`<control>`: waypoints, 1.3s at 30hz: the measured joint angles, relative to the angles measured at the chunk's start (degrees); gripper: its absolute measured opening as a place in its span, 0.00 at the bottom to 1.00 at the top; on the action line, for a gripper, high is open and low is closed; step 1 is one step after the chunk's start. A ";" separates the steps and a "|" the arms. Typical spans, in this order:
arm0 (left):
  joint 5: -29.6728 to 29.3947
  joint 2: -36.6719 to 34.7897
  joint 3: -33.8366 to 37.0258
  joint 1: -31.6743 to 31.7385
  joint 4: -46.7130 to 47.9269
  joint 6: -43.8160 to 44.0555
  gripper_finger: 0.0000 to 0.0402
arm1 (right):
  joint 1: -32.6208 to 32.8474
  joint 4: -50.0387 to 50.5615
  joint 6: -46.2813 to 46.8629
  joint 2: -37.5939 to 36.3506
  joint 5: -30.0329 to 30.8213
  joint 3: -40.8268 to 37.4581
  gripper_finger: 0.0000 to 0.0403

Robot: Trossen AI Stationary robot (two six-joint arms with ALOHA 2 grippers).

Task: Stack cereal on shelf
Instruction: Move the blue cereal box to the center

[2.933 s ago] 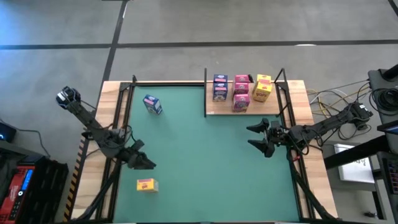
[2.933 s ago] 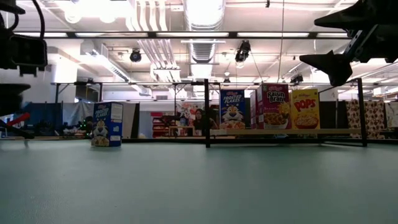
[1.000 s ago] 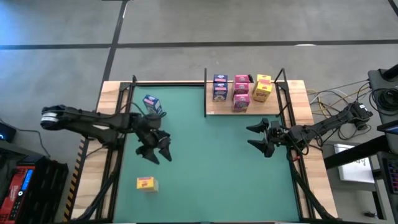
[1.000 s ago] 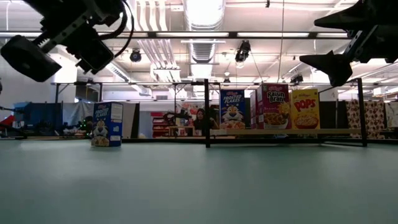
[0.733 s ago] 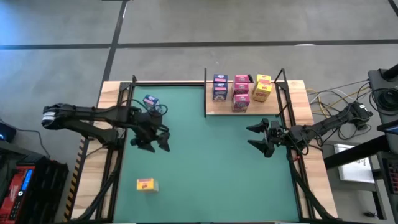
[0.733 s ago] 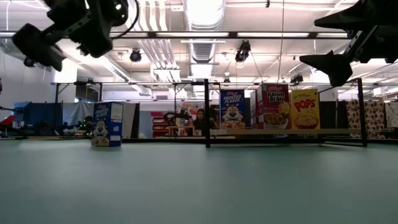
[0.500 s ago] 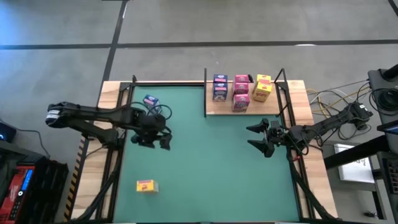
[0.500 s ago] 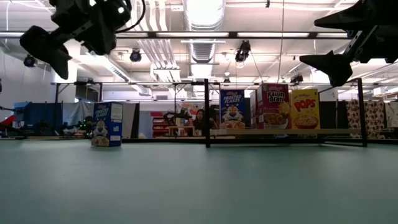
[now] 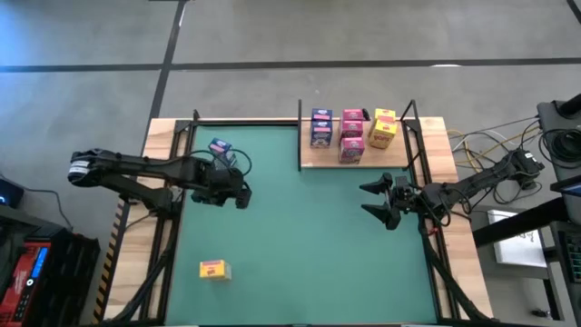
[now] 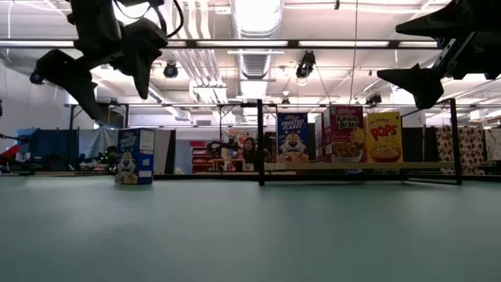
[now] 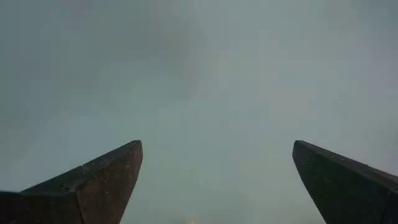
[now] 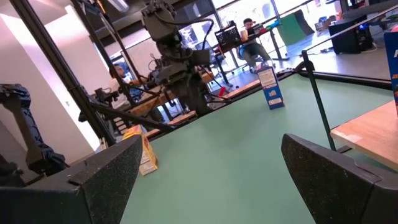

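The light-wood shelf stands at the far right of the green mat and bears several upright cereal boxes: blue, pink and yellow. They also show in the low view. A loose blue box stands upright on the mat at the far left. A loose yellow box rests on the mat near the front left. My left gripper hangs open above the mat just near of the blue box, fingers pointing down. My right gripper is open and empty in the air near the shelf's front.
Black metal posts edge the shelf, and a thin black frame runs along the table's sides. Bare green mat lies between the arms. People and equipment show in the room beyond the table.
My left gripper has gone toward the table's far edge, nearing the loose blue box, and has tipped until its fingers point down. The boxes and my right arm have kept still.
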State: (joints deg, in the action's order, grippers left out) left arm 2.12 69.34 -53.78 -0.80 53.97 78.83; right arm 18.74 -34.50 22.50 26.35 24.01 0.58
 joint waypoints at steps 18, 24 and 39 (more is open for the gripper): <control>-33.09 -1.46 -2.86 13.27 9.24 0.48 0.99 | 0.00 0.00 0.00 0.00 0.02 0.00 0.93; -32.14 -0.10 -2.86 23.02 6.57 -7.63 0.99 | 0.00 -0.01 0.00 0.00 0.00 -0.01 0.93; -37.04 3.44 -2.82 28.12 1.83 -22.66 1.00 | -0.02 0.00 0.00 0.00 0.00 0.00 0.93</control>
State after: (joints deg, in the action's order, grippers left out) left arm -34.92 72.78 -56.60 27.33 55.80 56.17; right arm 18.72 -34.50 22.50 26.35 24.01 0.58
